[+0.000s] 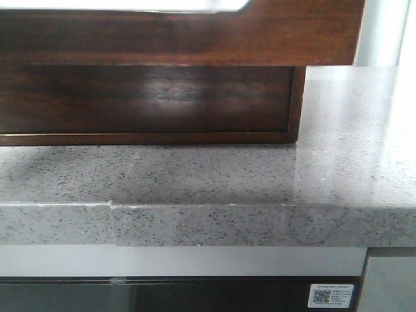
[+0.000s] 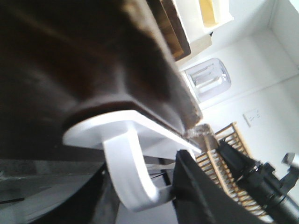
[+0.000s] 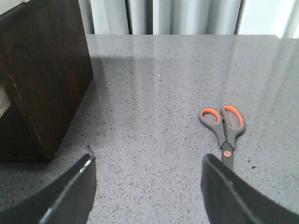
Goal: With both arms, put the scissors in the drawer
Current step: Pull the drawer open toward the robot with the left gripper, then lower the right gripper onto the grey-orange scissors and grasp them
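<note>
The dark reddish-brown drawer (image 1: 182,32) stands out over the cabinet body, its whitish opening (image 1: 130,5) at the top edge of the front view. In the left wrist view its front (image 2: 70,56) fills the upper left of the frame. My left gripper (image 2: 140,191) is at the white opening, its dark fingers closed on a curved white handle piece (image 2: 126,163). Grey scissors with orange-lined handles (image 3: 224,130) lie flat on the counter. My right gripper (image 3: 147,163) is open and empty above the counter, the scissors just beyond its one finger (image 3: 224,186). No gripper shows in the front view.
The speckled grey stone counter (image 1: 260,175) has a front edge with a seam. The dark cabinet side (image 3: 42,70) stands beside the right gripper. A curtain (image 3: 177,16) hangs behind the counter. A wooden rack (image 2: 224,149) and the other arm (image 2: 261,182) show past the drawer.
</note>
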`<state>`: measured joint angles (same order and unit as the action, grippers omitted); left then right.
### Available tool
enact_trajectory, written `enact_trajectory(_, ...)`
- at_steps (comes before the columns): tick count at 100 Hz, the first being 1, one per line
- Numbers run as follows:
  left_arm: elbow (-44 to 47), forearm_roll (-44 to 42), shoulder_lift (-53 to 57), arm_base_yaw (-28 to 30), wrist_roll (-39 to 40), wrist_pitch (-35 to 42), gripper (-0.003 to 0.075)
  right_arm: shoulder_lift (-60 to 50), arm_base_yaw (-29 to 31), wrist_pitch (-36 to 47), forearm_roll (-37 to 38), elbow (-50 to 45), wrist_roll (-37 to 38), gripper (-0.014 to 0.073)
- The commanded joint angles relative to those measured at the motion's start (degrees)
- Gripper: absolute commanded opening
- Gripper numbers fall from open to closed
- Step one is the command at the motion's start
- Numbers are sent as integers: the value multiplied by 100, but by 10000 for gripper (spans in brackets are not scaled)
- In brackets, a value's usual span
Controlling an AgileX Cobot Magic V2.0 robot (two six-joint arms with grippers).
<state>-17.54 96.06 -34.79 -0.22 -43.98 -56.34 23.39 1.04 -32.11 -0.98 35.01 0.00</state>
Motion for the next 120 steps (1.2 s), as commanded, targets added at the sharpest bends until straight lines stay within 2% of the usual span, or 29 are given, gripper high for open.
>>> enact_trajectory(1,-229,-128,72,-12,-551,-436,283,95,32,334,6,209,0,430)
enact_trajectory(6,-229,-158,72,-12,-551,-421,393,95,32,308,6,209,0,430)
enact_trajectory(11,-229,-213,72,-12,-551,-410,471,95,32,308,6,209,0,430)
enact_trajectory(17,-242,-366,72,-12,-551,-388,511,95,32,308,17,209,0,430)
enact_trajectory(32,-565,-1354,72,-4,-236,-364,512,119,32,185,98,233,0,430)
enact_trajectory(44,-962,-2695,251,-4,598,-272,512,304,32,-215,294,465,0,430)
enact_trajectory(56,-1421,-4426,665,-4,1567,-160,512,666,32,-770,523,855,0,430)
enact_trajectory(66,-1786,-5747,985,-15,2271,-103,512,1121,32,-1153,834,1166,404,430)
enact_trajectory(73,-2020,-6461,1047,-94,2477,-66,512,1503,32,-1384,1115,1320,614,430)
enact_trajectory(84,-2306,-7422,1047,-317,2674,89,511,2139,91,-1640,1154,1509,693,430)
enact_trajectory(96,-2447,-8056,1047,-571,2916,443,511,2785,387,-1642,1125,1696,737,428)
enact_trajectory(109,-2447,-8057,1050,-767,2916,902,511,3480,1162,-1676,855,1951,620,382)
enact_trajectory(120,-2447,-8068,1050,-839,2903,1080,511,4134,1859,-1767,-82,2243,-330,349)
